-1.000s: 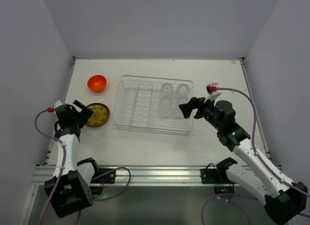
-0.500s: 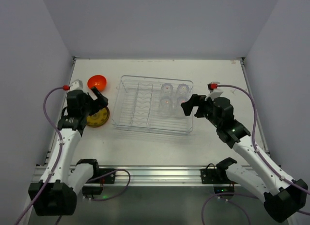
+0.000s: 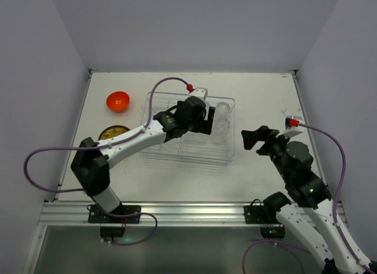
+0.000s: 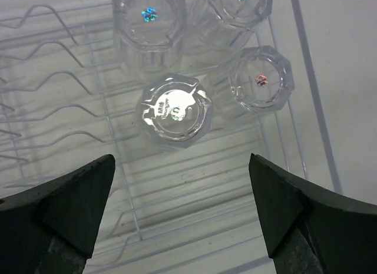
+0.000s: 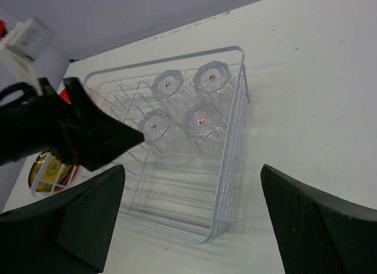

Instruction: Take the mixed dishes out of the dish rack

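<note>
The left gripper (image 4: pixel 182 218) hangs over the right end of the large rectangular clear dish rack (image 4: pixel 307 118), fingers spread wide with nothing between them. Under it are 4 small clear cups (image 4: pixel 174 109), packed 2 by 2 on the wire floor, each just beside its neighbours. In the left wrist view the nearest cup lies in line with the gap between the fingers, with bare wire between it and both tips. The right-hand pair of cups is close to the rack's raised right wall, and only a narrow strip of floor separates them from it. Wavy wire ribs fill the rest of the rack to the left.

The right gripper (image 3: pixel 254 137) hovers outside the rack, just off its right end over the white table (image 3: pixel 268 97). It is also spread wide and holds nothing. From there, open tabletop runs to the right edge and to the back wall.

On the left, a small glossy orange bowl (image 3: pixel 118 101) sits on the table off the rack's far-left corner, apart from the rim. A round yellow-brown plate (image 3: pixel 112 132) lies nearer, close to the table's left edge and partly hidden under the left arm (image 3: pixel 132 138). That arm stretches diagonally across the rack's near-left corner.
</note>
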Robot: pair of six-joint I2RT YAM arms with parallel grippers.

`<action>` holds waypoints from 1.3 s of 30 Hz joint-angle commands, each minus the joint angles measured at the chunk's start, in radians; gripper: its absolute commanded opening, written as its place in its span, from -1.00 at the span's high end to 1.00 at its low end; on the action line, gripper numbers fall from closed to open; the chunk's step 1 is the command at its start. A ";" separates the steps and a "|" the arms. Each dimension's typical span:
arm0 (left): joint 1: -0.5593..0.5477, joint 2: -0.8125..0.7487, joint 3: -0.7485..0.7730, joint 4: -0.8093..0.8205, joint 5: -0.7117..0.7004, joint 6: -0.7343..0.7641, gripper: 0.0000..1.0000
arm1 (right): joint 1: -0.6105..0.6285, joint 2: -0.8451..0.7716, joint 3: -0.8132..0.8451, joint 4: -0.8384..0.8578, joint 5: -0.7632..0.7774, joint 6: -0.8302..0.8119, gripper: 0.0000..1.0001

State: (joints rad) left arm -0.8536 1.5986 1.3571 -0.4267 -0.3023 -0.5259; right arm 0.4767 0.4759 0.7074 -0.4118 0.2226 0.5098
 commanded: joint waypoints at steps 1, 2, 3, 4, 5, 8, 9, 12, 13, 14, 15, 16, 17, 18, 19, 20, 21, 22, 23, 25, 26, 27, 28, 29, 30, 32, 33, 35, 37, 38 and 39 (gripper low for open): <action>-0.019 0.102 0.121 -0.040 -0.073 0.024 -1.00 | -0.001 -0.049 0.003 -0.078 0.051 0.030 -0.98; -0.022 0.150 0.135 -0.038 -0.072 0.027 -1.00 | -0.003 -0.052 -0.008 -0.085 0.038 0.030 -0.98; -0.022 0.170 0.158 -0.038 -0.075 0.038 -1.00 | -0.003 -0.053 -0.008 -0.093 0.025 0.027 -0.98; -0.022 0.187 0.168 -0.040 -0.078 0.041 -1.00 | -0.003 -0.051 -0.008 -0.102 0.015 0.027 -0.98; -0.022 0.207 0.172 -0.038 -0.080 0.044 -1.00 | -0.001 -0.049 -0.011 -0.119 -0.003 0.024 -0.98; -0.021 0.227 0.171 -0.014 -0.078 0.061 -1.00 | -0.003 -0.060 -0.020 -0.107 -0.038 0.016 -0.98; -0.019 0.234 0.172 -0.009 -0.077 0.064 -1.00 | -0.003 -0.063 -0.019 -0.102 -0.045 0.013 -0.98; -0.010 0.277 0.197 -0.023 -0.086 0.069 -1.00 | -0.003 -0.063 -0.011 -0.099 -0.072 -0.001 -0.98; -0.004 0.299 0.203 -0.026 -0.092 0.070 -1.00 | -0.003 -0.063 -0.011 -0.097 -0.081 -0.004 -0.98; 0.001 0.305 0.211 -0.026 -0.092 0.073 -1.00 | -0.003 -0.063 -0.011 -0.093 -0.092 -0.004 -0.98; 0.005 0.313 0.214 -0.024 -0.092 0.073 -1.00 | -0.003 -0.062 -0.013 -0.090 -0.113 -0.005 -0.98; 0.011 0.322 0.215 -0.020 -0.089 0.076 -1.00 | -0.003 -0.062 -0.016 -0.081 -0.123 -0.005 -0.98; 0.013 0.325 0.215 -0.009 -0.081 0.084 -1.00 | -0.001 -0.060 -0.020 -0.078 -0.127 -0.005 -0.98; 0.017 0.330 0.217 -0.009 -0.081 0.084 -1.00 | -0.003 -0.059 -0.020 -0.078 -0.132 -0.005 -0.98; 0.019 0.339 0.218 -0.007 -0.081 0.086 -0.97 | -0.003 -0.059 -0.019 -0.076 -0.134 -0.005 -0.98; 0.022 0.342 0.218 -0.009 -0.083 0.087 -0.95 | -0.003 -0.059 -0.020 -0.078 -0.135 -0.007 -0.98; 0.024 0.345 0.217 -0.009 -0.086 0.089 -0.93 | -0.003 -0.059 -0.019 -0.078 -0.138 -0.008 -0.98; 0.025 0.346 0.214 -0.007 -0.089 0.092 -0.90 | -0.003 -0.062 -0.019 -0.076 -0.138 -0.010 -0.98; 0.027 0.347 0.209 -0.003 -0.089 0.098 -0.89 | -0.003 -0.062 -0.019 -0.076 -0.141 -0.011 -0.98; 0.030 0.343 0.183 0.028 -0.077 0.112 -0.85 | -0.003 -0.065 -0.022 -0.078 -0.149 -0.011 -0.98; 0.031 0.340 0.175 0.058 -0.057 0.130 -0.81 | -0.003 -0.066 -0.026 -0.074 -0.152 -0.013 -0.98; 0.031 0.343 0.163 0.068 -0.049 0.138 -0.73 | -0.003 -0.068 -0.028 -0.073 -0.154 -0.013 -0.98; 0.031 0.346 0.163 0.072 -0.043 0.139 -0.64 | -0.003 -0.069 -0.029 -0.071 -0.157 -0.014 -0.98; 0.031 0.351 0.162 0.075 -0.043 0.141 -0.62 | -0.003 -0.071 -0.029 -0.073 -0.161 -0.014 -0.98; 0.031 0.356 0.162 0.075 -0.040 0.141 -0.50 | -0.003 -0.072 -0.028 -0.073 -0.163 -0.016 -0.98; 0.031 0.353 0.154 0.083 -0.040 0.121 -0.04 | -0.003 -0.076 -0.025 -0.076 -0.169 -0.019 -0.98; 0.031 0.344 0.140 0.089 -0.038 0.115 0.22 | -0.003 -0.077 -0.023 -0.078 -0.169 -0.020 -0.98; 0.031 0.330 0.126 0.095 -0.055 0.092 0.46 | -0.003 -0.085 -0.023 -0.078 -0.169 -0.024 -0.98; 0.031 0.311 0.125 0.077 -0.076 0.061 0.78 | -0.003 -0.089 -0.022 -0.078 -0.172 -0.027 -0.98; 0.031 0.301 0.123 0.059 -0.081 0.050 0.91 | -0.003 -0.092 -0.023 -0.078 -0.181 -0.027 -0.98; 0.031 0.276 0.120 0.052 -0.086 0.038 1.00 | -0.003 -0.095 -0.023 -0.076 -0.183 -0.031 -0.98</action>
State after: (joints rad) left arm -0.8268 1.9438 1.4982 -0.3706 -0.3508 -0.4282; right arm 0.4767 0.3920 0.6830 -0.5114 0.0639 0.5034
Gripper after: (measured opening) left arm 0.686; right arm 0.989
